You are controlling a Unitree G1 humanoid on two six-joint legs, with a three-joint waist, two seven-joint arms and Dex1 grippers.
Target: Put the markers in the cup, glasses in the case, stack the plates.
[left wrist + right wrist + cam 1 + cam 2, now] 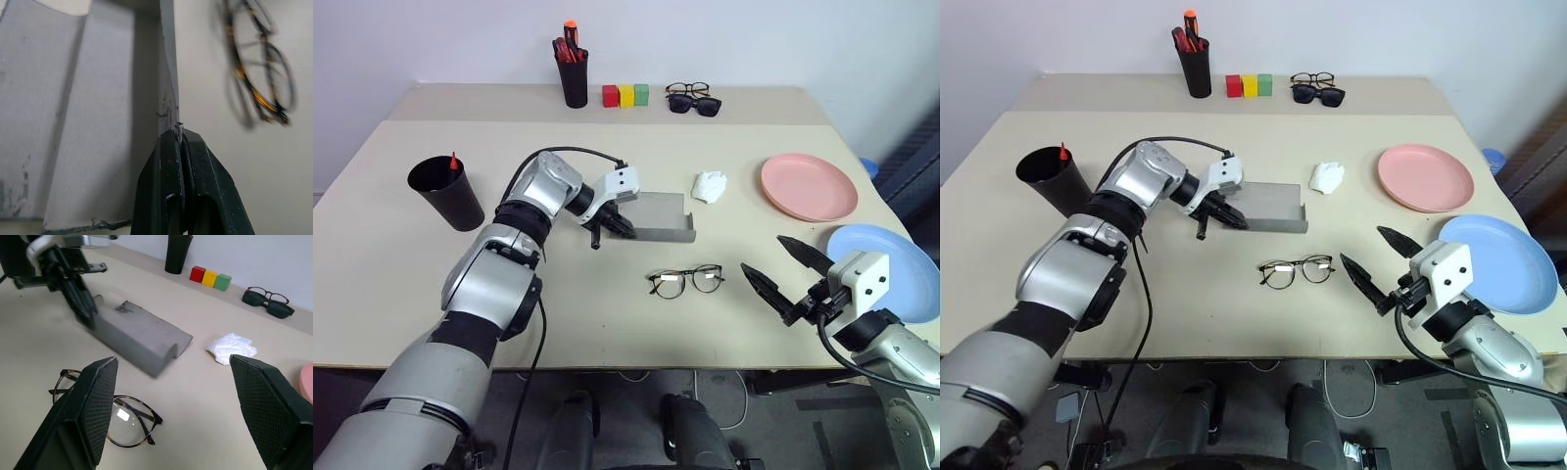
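Observation:
The grey case [661, 217] lies open at the table's middle. My left gripper [622, 227] is shut on its near-left edge; in the left wrist view the fingertips [168, 147] pinch the thin case wall [166, 73]. The wire-framed glasses [686, 281] lie on the table in front of the case. My right gripper [765, 255] hovers open to the right of the glasses, holding nothing. The black cup [447, 193] stands at the left with one red-tipped marker [455, 162] in it. The pink plate [808, 186] and the blue plate [891, 264] lie apart at the right.
A black pen holder [574, 76] with several red-tipped markers stands at the back. Beside it are three coloured blocks [626, 95] and dark sunglasses [695, 103]. A crumpled white tissue [710, 184] lies right of the case.

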